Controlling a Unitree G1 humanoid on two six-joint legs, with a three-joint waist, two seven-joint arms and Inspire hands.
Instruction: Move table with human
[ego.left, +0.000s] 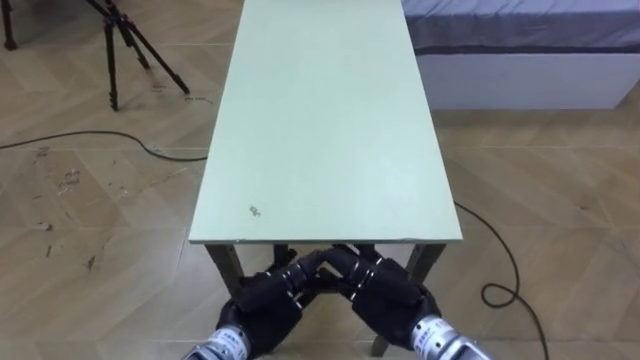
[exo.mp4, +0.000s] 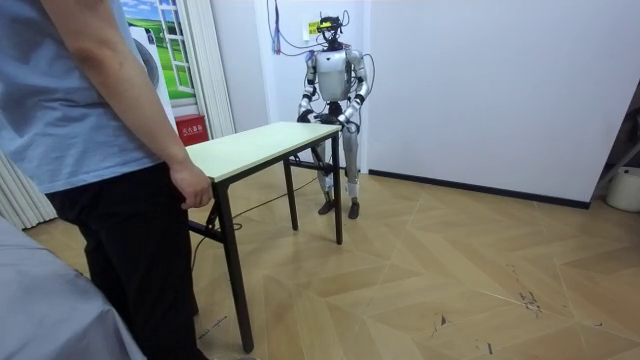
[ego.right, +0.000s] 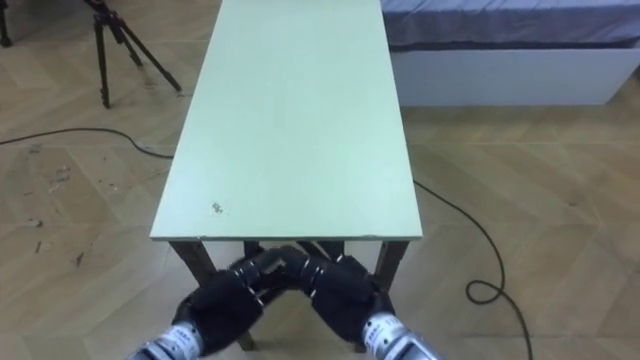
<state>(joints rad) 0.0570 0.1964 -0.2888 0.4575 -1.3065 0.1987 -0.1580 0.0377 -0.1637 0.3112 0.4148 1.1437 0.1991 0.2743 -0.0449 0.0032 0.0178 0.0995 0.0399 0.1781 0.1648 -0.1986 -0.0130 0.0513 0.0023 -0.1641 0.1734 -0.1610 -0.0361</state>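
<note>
- Tripod (ego.left: 125, 45): dark legs spread on the wood floor, far left in the eye views, apart from the table.
- Left cable (ego.left: 90, 137): dark and thin, runs across the floor from the left edge toward the table's left side.
- Table (ego.left: 320, 130): pale green top on dark legs. It runs lengthwise from the robot's near end to the far end, between tripod and bed. Top is bare apart from a small dark mark (ego.left: 255, 211) near the near-left corner.
- Left hand (ego.left: 262, 305): black, low, just below the table's near edge, left of centre and angled inward toward the right hand. Cannot tell whether it is spread or closed.
- Right hand (ego.left: 392, 298): black, beside the left hand under the same near edge, right of centre and angled inward. The two hands meet at the middle. Its state cannot be told either.
- Right cable (ego.left: 505, 275): dark, curls on the floor right of the table's near-right leg.
- Bed (ego.left: 520, 60): white base with a grey cover, far right, just beside the table's far-right part.
- Room view, left: a person (exo.mp4: 90, 120) in a blue top and dark trousers stands at the table end opposite the robot. The person's hand (exo.mp4: 190, 186) is at that end edge of the top.
- Room view, centre: the robot stands upright at the other end, close to a white wall (exo.mp4: 480, 80), arms forward to the table.
- Room view, far right: a white bucket (exo.mp4: 625, 190) sits on the floor by the wall.
</note>
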